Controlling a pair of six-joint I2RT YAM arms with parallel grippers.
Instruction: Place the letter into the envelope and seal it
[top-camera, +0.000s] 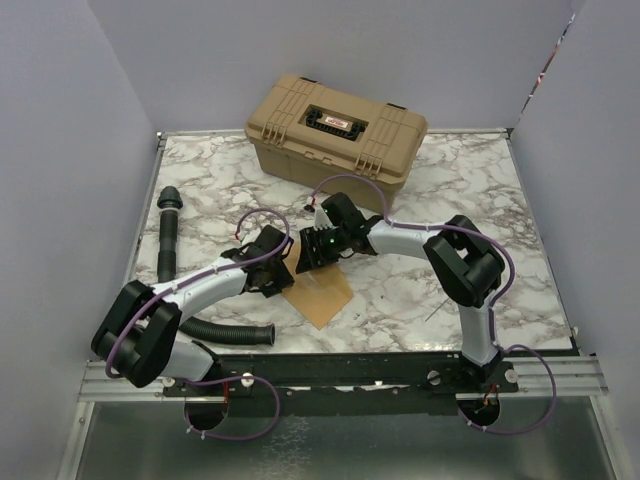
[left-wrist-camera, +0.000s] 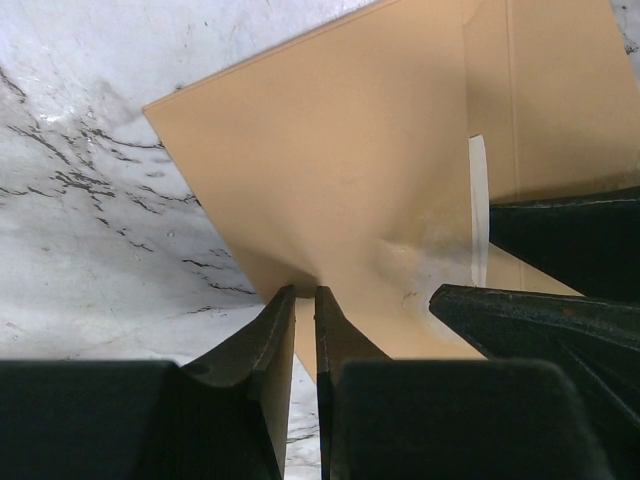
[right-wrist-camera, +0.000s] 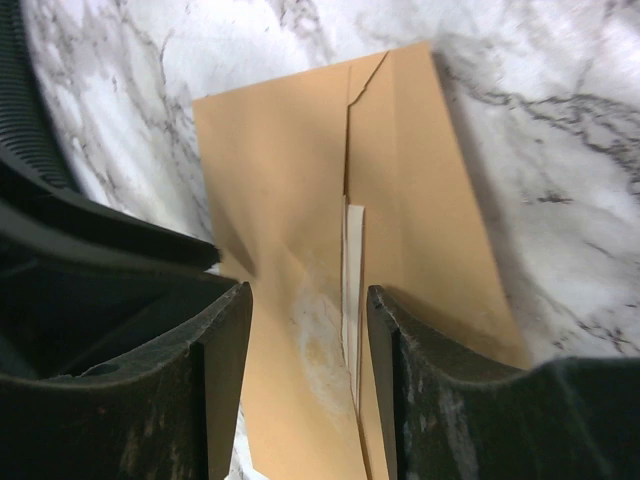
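The envelope lies flat on the table, just ahead of both arms, seamed side up, with both wrists close over it. We see no separate letter. A pale strip shows along the seam where one panel laps the other, and we cannot tell whether it is the letter's edge or a sealing strip. The left fingers stand with only a narrow slot between them at the envelope's edge, paper showing in the slot. We cannot tell whether they grip it or merely flank it. The right fingers are spread apart, one on each side of the seam, holding nothing.

Our chief worry is the seam. Because the right fingers straddle it rather than bear on it, a push down would likely press the paper on both sides and leave the lap itself unstuck. If the pale strip is the letter, closing over it would trap it in the seal. If the left fingers do have the edge and lift or draw back, the light envelope could slide from under the right fingers, as nothing else pins it. The paper by the seam looks dented and scuffed, so more rubbing there may crease or tear it.
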